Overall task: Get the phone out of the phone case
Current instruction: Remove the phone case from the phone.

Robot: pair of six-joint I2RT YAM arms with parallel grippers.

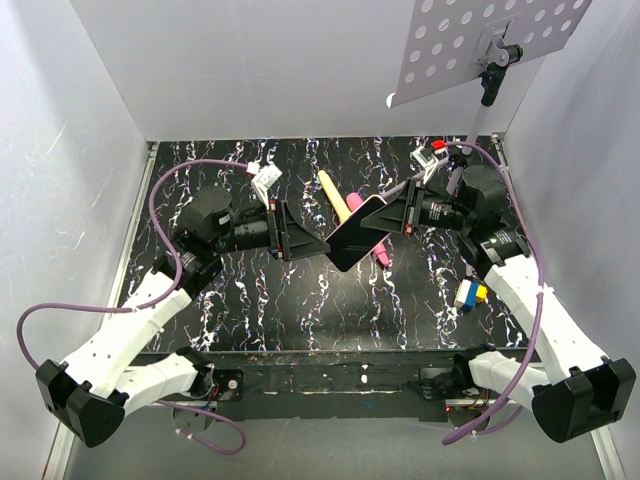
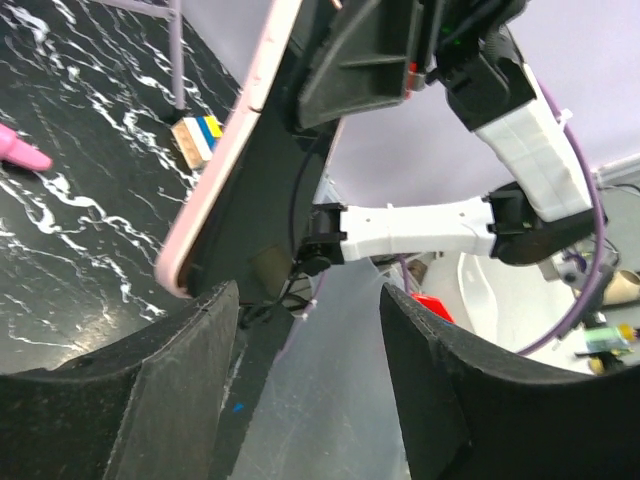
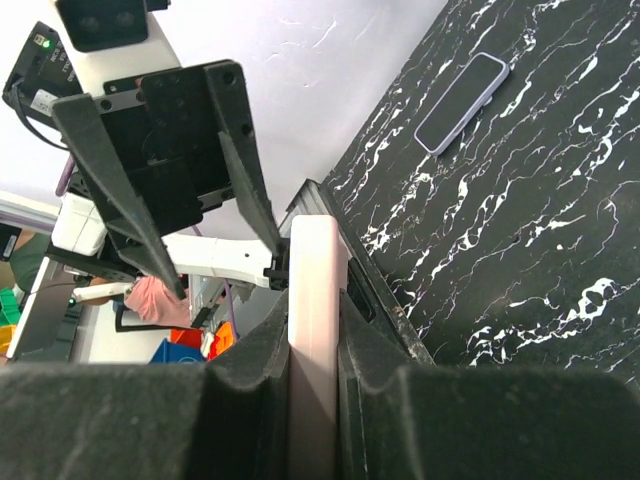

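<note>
Both arms, top view: phone (image 1: 352, 242) inside phone case (image 1: 360, 212), tilted in mid-air above the surface (image 1: 250, 300).
Left wrist view: left fingers (image 2: 170, 380) released, spread; phone case corner just beside one.
Right wrist view: right fingers (image 3: 250, 400) clenched on the phone case edge; another flat, dark object lies on the surface.

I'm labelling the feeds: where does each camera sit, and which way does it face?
Top: above, behind the bases, looking down on the table; left arm and right arm show.
Left wrist: faces the case and right tool; own fingers at bottom.
Right wrist: faces the left tool; own fingers clamp the case.
Both wrist views share the case.
</note>
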